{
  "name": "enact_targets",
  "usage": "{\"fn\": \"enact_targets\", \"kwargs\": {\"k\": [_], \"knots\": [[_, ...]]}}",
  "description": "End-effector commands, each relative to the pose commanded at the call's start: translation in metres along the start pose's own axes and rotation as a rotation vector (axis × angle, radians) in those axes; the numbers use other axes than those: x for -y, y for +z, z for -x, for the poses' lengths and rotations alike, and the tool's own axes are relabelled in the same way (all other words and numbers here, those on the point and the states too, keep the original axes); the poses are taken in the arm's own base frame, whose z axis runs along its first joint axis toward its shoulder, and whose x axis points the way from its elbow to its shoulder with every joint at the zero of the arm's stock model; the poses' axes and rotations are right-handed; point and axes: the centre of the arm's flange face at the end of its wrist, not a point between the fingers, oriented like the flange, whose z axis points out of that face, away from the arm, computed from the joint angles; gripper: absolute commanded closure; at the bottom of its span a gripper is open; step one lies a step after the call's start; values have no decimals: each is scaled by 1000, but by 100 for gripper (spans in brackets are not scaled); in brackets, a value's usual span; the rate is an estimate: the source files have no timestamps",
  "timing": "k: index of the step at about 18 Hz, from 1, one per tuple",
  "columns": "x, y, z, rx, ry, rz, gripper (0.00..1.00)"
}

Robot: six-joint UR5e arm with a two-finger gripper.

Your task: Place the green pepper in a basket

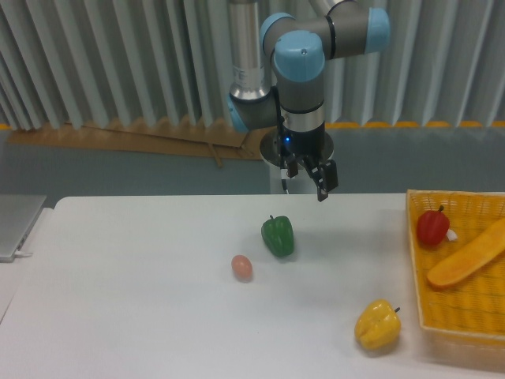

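The green pepper (278,235) lies on its side on the white table, a little left of its middle, with its short stem toward the far edge. My gripper (308,180) hangs above the table's far edge, up and to the right of the pepper and clear of it. Its two dark fingers (324,182) stand apart with nothing between them, so it is open. The yellow-orange woven basket (412,237) lies at the table's right edge, partly cut off by the frame.
In the basket lie a red pepper (432,227) and a long orange vegetable (465,254). A yellow pepper (377,324) rests on the table just left of the basket's near corner. A small pinkish egg-shaped object (241,267) lies left of the green pepper. A grey flat object (16,225) sits at the left edge.
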Motion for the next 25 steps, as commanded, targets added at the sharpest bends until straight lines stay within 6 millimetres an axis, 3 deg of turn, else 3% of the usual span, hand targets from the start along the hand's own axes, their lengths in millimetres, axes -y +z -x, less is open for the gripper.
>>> {"fn": "enact_targets", "kwargs": {"k": [5,14,18,22,25], "knots": [[9,17,10,51,-140,-42,0],[-10,33,0,74,-272,-65,0],[-13,46,-6,65,-280,-25,0],[-14,69,-31,32,-261,3,0],[-9,78,-38,21,-258,14,0]]}}
